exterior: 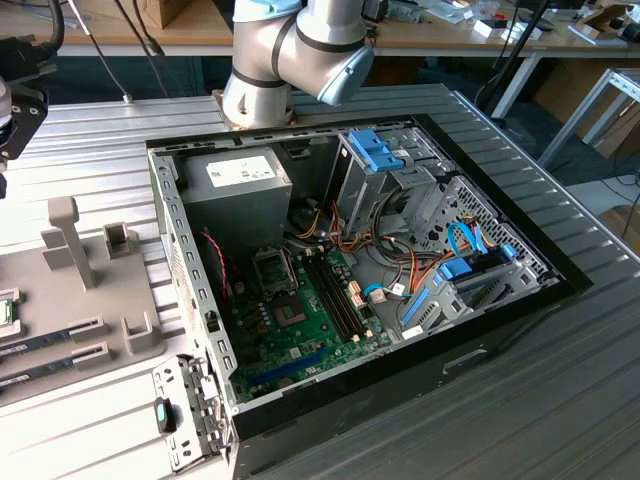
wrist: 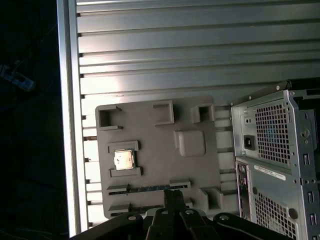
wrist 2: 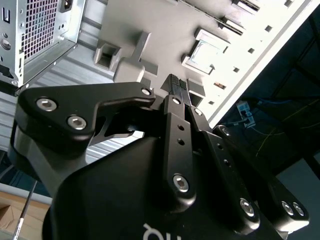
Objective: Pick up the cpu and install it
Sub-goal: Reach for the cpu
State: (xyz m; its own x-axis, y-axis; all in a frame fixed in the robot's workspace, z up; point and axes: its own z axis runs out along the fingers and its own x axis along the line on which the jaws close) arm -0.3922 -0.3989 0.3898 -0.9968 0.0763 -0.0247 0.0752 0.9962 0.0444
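The cpu (wrist: 123, 160) is seated in a shallow square nest of the grey fixture tray (wrist: 160, 125), presumably so that it is kept square and exposed for a grasp from above. The tray is laid on the ribbed worktop (wrist: 150, 50) just beside the open computer case (exterior: 350, 270). In the exterior view the case is seen at the centre of the frame and the tray at the lower left. The gripper (wrist: 173, 197) is held over the tray with its fingers together and nothing clamped between them. In the first wrist view the cpu is seen apart from the fingertips, across the tray and untouched.
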